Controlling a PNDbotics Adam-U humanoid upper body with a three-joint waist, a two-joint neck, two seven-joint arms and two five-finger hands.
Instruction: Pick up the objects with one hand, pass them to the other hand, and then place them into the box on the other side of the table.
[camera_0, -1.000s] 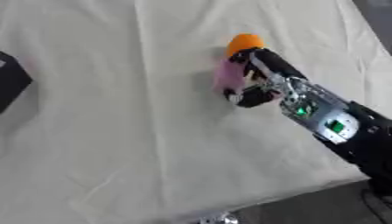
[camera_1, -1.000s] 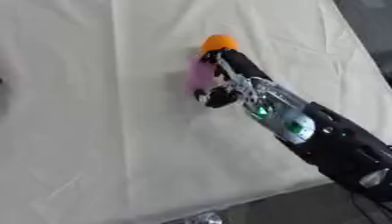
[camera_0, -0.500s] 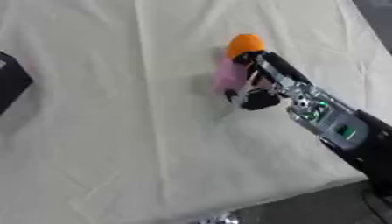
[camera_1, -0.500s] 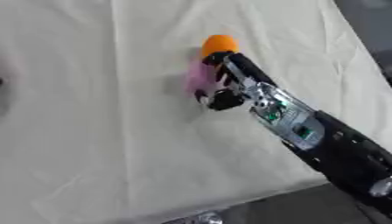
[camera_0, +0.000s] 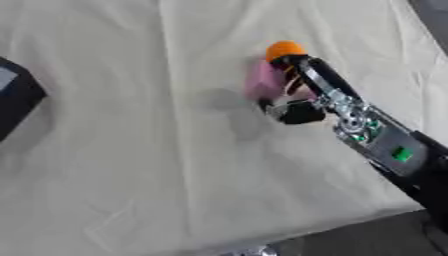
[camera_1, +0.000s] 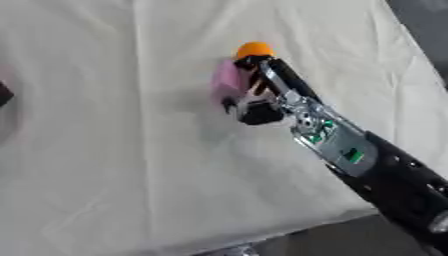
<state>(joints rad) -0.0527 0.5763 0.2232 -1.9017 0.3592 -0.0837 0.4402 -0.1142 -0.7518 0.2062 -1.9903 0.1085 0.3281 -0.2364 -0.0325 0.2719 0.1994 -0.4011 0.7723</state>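
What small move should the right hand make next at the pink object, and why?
Probably keep the fingers round the pink object and go on lifting. The right hand already holds it off the table, thumb at its near end, with the orange ball just beyond the fingertips, so lifting further seems the natural next step.

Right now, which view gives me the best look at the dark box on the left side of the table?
The left eye view shows it best: the dark box sits at the left edge with a good part of its top and side visible. In the right eye view only a small dark sliver shows at the left edge, too little to make out its shape.
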